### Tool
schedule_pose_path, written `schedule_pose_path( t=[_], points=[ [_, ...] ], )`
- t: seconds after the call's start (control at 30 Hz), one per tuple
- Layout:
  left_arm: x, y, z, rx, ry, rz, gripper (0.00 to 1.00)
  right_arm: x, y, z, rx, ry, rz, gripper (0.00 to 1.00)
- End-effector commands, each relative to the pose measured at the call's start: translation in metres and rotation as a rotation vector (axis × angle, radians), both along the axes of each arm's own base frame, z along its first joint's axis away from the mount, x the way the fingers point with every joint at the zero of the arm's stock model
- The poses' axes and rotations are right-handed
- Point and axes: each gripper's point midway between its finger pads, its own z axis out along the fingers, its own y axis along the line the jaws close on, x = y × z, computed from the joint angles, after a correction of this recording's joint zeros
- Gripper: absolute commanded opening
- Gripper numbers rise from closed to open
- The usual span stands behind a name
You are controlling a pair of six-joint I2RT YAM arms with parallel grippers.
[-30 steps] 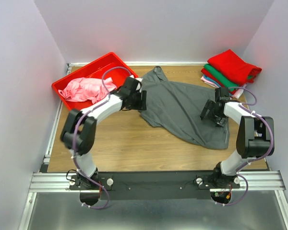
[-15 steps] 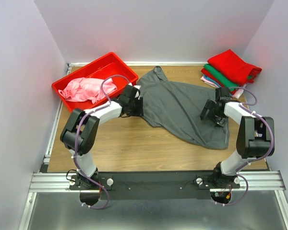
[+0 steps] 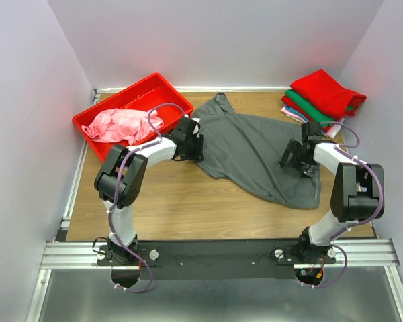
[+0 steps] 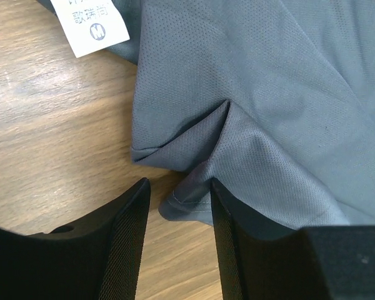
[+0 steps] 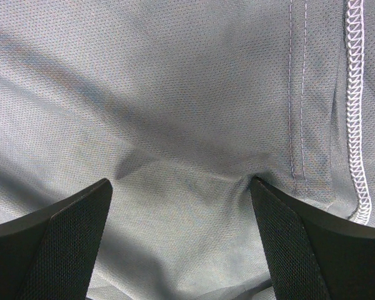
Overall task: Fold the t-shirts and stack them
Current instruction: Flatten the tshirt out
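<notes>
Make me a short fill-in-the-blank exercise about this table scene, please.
The crumpled t-shirt in the red bin is ____.
The top shirt of the folded stack is ____.
The white label shows the letter ____.
The right tool over the grey t-shirt is ____, not shut.
Missing words: pink, red, M, open.

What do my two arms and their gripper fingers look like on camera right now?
The left arm and right arm match: white links between bulky black joint housings, with thin purple cables looping alongside. The fingers in both wrist views are black and wedge-shaped, with a fine mesh texture on their faces. No markings or labels are visible on them.
</notes>
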Motion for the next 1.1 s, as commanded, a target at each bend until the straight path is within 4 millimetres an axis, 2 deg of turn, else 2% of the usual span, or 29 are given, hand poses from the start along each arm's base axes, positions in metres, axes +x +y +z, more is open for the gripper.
schedule_pose_path(
  t=[0.0,0.07,0.13,0.17,0.27,0.3,0.37,0.5,0.63,0.77,0.9,1.07],
  points=[
    [0.0,0.002,-0.001,0.027,-0.003,0.004,0.51,-0.007,0.002,0.001,0.014,0.012,-0.009,0.98],
    [-0.002,0.003,-0.005,0.034,0.009,0.004,0.49,-0.007,0.002,0.002,0.015,0.009,-0.014,0.98],
    [-0.005,0.003,-0.01,0.034,0.025,-0.001,0.41,-0.008,0.002,0.002,0.014,0.01,-0.014,0.98],
    [-0.008,0.001,-0.01,0.027,0.035,-0.011,0.32,-0.007,0.0,0.003,0.009,0.008,-0.018,0.98],
    [-0.013,0.0,-0.006,0.015,0.034,-0.023,0.2,-0.009,0.0,0.005,0.002,0.005,-0.021,0.98],
    [-0.015,0.0,-0.005,0.013,0.036,-0.027,0.09,-0.009,-0.001,0.007,0.0,0.0,-0.022,0.98],
    [-0.019,0.003,0.0,0.015,0.03,-0.031,0.0,-0.009,-0.001,0.008,0.0,-0.001,-0.021,0.98],
    [-0.016,0.017,0.019,0.036,-0.009,0.004,0.0,-0.012,0.001,0.008,0.012,0.004,-0.022,0.98],
    [-0.009,0.038,0.046,0.01,-0.056,0.062,0.0,-0.018,0.006,-0.005,0.036,0.047,-0.017,0.98],
    [-0.006,0.054,0.058,0.0,-0.077,0.096,0.0,-0.018,0.008,-0.015,0.05,0.078,-0.011,0.98],
    [-0.005,0.074,0.059,0.004,-0.078,0.142,0.0,-0.009,0.007,-0.023,0.046,0.093,0.005,0.98],
    [-0.003,0.095,0.064,0.004,-0.088,0.181,0.0,0.018,0.008,-0.03,0.053,0.096,0.022,0.97]
  ],
)
